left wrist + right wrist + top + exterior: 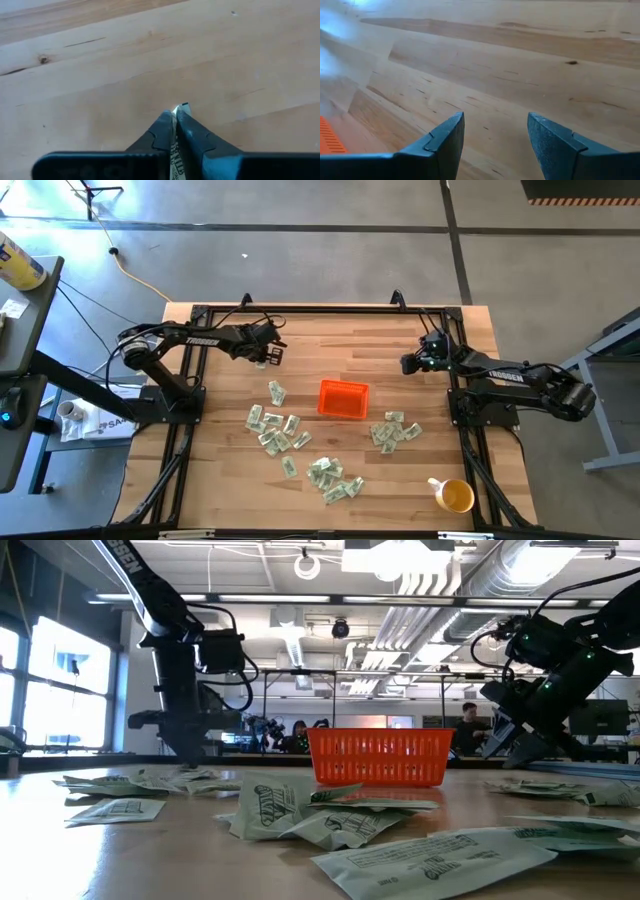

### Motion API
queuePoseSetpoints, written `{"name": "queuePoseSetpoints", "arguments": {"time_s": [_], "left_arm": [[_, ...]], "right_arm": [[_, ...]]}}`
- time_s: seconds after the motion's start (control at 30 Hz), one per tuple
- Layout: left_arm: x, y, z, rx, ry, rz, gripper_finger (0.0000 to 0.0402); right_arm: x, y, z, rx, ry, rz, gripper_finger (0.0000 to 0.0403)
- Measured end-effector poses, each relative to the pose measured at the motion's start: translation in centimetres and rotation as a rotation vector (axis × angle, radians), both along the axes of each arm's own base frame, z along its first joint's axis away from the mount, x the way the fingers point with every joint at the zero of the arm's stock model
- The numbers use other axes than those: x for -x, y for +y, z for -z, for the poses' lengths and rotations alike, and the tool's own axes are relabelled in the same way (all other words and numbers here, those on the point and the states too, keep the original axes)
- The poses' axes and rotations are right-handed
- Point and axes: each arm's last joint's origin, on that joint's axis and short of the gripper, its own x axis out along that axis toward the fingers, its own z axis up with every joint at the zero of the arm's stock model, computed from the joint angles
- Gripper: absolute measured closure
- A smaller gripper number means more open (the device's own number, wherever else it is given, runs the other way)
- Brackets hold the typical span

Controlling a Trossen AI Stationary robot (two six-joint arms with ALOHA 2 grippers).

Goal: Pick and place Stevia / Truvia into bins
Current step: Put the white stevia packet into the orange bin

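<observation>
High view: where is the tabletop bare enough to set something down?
Bare wood lies between the left gripper, shut on a packet, and the open right gripper, beyond the orange bin. Crowded: packet piles beside and before it, toward the cup.

Bare wood is found along the far strip of the table point(340, 330), where both arms are stationed. The centre is occupied by the orange bin point(343, 398). Packets point(275, 430) are scattered left, right and near of it. The near right corner is blocked by a yellow cup point(455, 496).
</observation>
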Motion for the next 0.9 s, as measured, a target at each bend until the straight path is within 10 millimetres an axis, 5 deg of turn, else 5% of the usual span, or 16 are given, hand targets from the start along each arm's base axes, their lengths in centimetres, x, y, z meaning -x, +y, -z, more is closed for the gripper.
{"name": "queuePoseSetpoints", "arguments": {"time_s": [0.33, 0.63, 0.9], "left_arm": [[-1.7, 0.3, -1.2, 0.033, -0.123, 0.093, 0.0372], [-7.1, 0.6, -7.3, -0.113, -0.385, 0.311, 0.0371], [-10.7, -2.9, -11.0, -0.166, -0.542, 0.575, 0.0371]], "right_arm": [[0.1, -0.1, 0.0, 0.024, 0.025, 0.032, 0.0194], [0.1, -0.1, 0.0, 0.019, 0.020, 0.025, 0.0194], [0.0, 0.0, 0.0, 0.012, 0.011, 0.011, 0.0194]]}}
